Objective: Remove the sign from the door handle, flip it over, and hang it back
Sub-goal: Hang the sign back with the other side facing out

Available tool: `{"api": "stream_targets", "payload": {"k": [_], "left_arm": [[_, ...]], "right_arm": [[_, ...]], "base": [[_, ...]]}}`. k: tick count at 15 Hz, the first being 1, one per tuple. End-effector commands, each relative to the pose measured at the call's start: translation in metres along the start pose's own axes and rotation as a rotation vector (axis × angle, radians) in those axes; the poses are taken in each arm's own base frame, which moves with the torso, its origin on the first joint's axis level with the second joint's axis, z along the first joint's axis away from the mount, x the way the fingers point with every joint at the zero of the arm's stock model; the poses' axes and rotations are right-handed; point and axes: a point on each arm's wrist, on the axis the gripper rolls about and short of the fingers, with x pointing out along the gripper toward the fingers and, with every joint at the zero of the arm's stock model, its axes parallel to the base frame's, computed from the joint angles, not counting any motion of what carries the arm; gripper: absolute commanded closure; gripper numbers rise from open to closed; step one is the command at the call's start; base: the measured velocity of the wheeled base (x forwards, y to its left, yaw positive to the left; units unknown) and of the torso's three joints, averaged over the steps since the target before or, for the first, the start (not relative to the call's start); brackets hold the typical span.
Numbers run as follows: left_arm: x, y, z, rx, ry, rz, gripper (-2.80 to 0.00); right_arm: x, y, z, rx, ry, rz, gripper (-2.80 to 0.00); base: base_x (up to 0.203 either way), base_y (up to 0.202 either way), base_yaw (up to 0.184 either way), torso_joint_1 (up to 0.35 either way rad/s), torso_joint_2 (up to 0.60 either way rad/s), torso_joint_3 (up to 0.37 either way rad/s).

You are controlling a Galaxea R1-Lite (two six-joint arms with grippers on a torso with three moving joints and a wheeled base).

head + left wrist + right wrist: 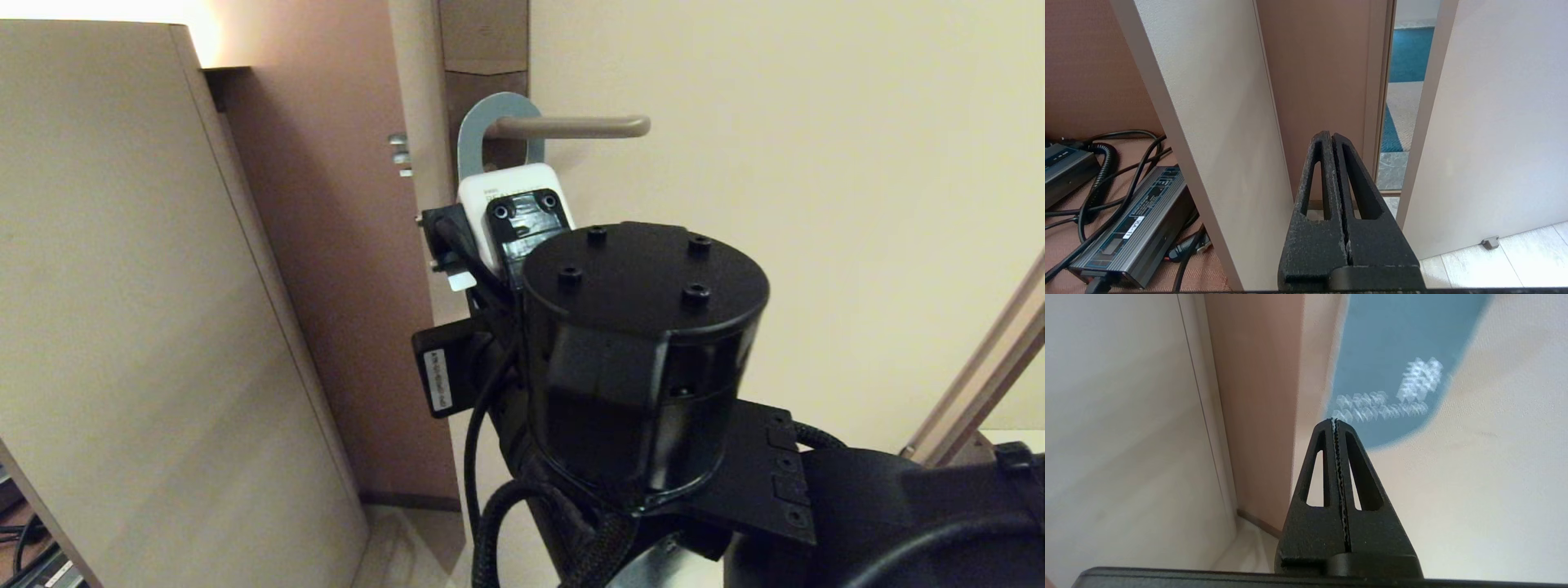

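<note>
Nearest the head camera, the black right arm (645, 367) rose from the lower right corner of the view, its round capped joint filling the middle. Beyond that joint the right gripper (1334, 419) reached up towards the door; the head view hid its fingertips behind the wrist housing. The right wrist view showed its two black ribbed fingers (1327, 465) pressed flat together with nothing between them, their tips just in front of the lower edge of the teal face of the sign. Whether the tips touched the card could not be told.

The flat rounded card sign (513, 186) hung on the slim horizontal grey-bronze lever door handle (571, 126), its blue-grey loop around the lever next to the tall dark plate (483, 49). The teal lower part of the card lay against the pale door (775, 163), hidden from the head camera by the right wrist.

The left gripper (1332, 134) was out of the head view. Its own camera showed its black fingers closed on nothing, low down, pointing at the gap between the beige panel (1208, 102) and the door, with grey power bricks (1135, 228) and black cables (1102, 171) on the floor beside the panel.
</note>
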Motion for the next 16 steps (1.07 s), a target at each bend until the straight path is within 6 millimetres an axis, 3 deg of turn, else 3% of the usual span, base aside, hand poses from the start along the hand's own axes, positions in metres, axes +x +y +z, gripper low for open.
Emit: {"api": "stream_targets", "payload": {"k": [1,7,16], "left_arm": [[0.0,0.0,0.0,0.0,-0.001,0.001,0.0],[0.0,0.0,0.0,0.0,-0.001,0.001,0.0],[0.0,0.0,0.0,0.0,-0.001,0.001,0.0]], "right_arm": [[-0.009,-0.009,0.006,0.012,-0.009,-0.003,0.0],[0.015,-0.007,0.015,0.058,-0.085,-0.046,0.0],[0.045,0.015,0.006,0.064,-0.144,-0.061,0.0]], "base": [[0.0,0.0,0.0,0.0,0.0,0.0],[0.0,0.0,0.0,0.0,0.0,0.0],[0.0,0.0,0.0,0.0,0.0,0.0]]}}
